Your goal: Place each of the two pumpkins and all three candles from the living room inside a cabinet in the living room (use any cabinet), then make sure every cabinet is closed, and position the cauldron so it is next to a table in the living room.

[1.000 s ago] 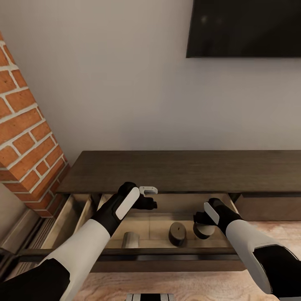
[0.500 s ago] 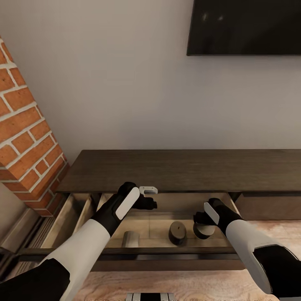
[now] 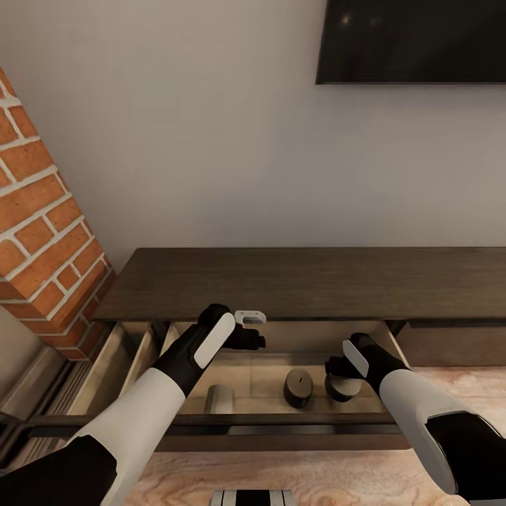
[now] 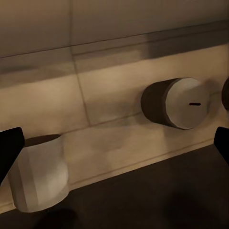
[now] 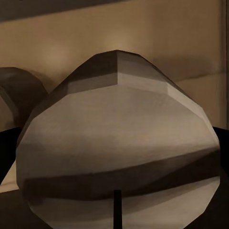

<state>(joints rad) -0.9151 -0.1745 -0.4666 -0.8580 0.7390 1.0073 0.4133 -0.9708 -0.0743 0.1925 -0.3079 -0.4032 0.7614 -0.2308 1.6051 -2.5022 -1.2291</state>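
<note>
Head camera is tilted slightly versus half a second ago: the TV [image 3: 414,41] and cabinet [image 3: 302,281] top sit a little higher in frame (a view shift, not object motion). Arms and candles are seen unchanged relative to the drawer [image 3: 281,365].

Three candles are seen on the pale floor of the open drawer: left candle [image 3: 219,399] at the drawer's front edge, clear of the left forearm, middle candle [image 3: 299,387] upright and free, right candle [image 3: 342,386] at the right gripper [image 3: 339,371].

Right gripper is closed around the right candle [image 5: 119,152], which sits between its fingers in the wrist view.

Left gripper [image 3: 254,330] is held above the drawer, fingers spread wide, nothing held; the middle candle [image 4: 179,103] and left candle [image 4: 40,174] are seen below it, well apart.
</note>
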